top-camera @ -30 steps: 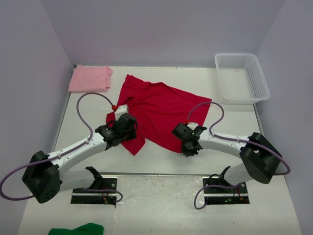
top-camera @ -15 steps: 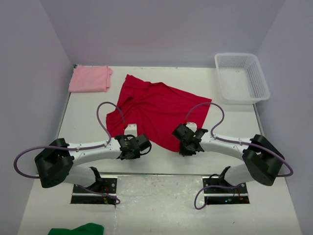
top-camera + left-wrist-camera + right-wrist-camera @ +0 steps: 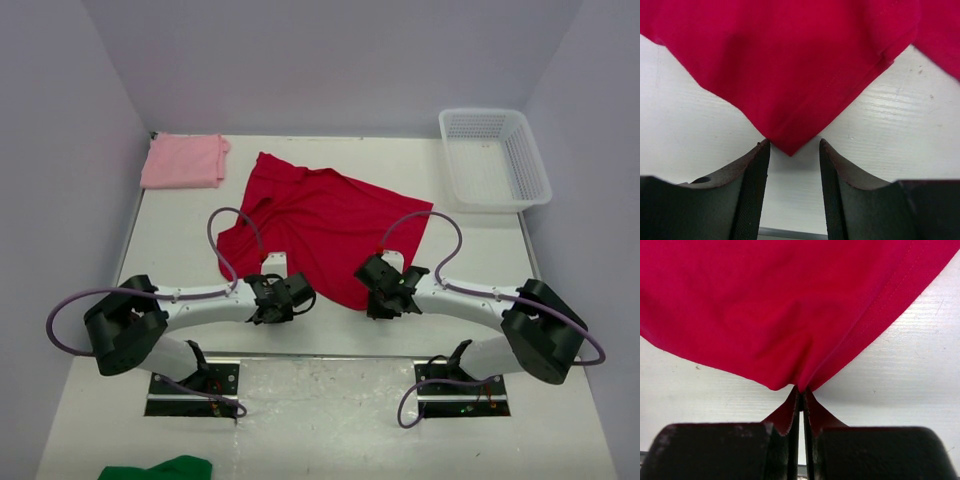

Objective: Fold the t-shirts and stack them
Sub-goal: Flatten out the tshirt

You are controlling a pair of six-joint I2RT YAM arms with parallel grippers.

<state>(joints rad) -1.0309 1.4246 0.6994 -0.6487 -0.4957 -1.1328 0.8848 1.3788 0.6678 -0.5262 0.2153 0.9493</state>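
Note:
The crimson red t-shirt (image 3: 320,225) lies spread and rumpled on the middle of the table. My left gripper (image 3: 288,297) is open at the shirt's near left corner; in the left wrist view the corner's tip (image 3: 790,150) sits just ahead of the gap between the fingers, untouched. My right gripper (image 3: 385,290) is shut on the shirt's near hem; in the right wrist view the red cloth (image 3: 800,315) bunches into the closed fingertips (image 3: 790,410). The pale pink t-shirt (image 3: 185,160) lies folded at the far left corner.
A white mesh basket (image 3: 493,156) stands at the far right. A green cloth (image 3: 158,468) lies at the near left, in front of the arm bases. Walls close in the table on the left, back and right.
My left arm swung from over the shirt's left side down to its near left corner, and that edge now lies flatter. My right gripper stayed shut on the near hem, shifting slightly.

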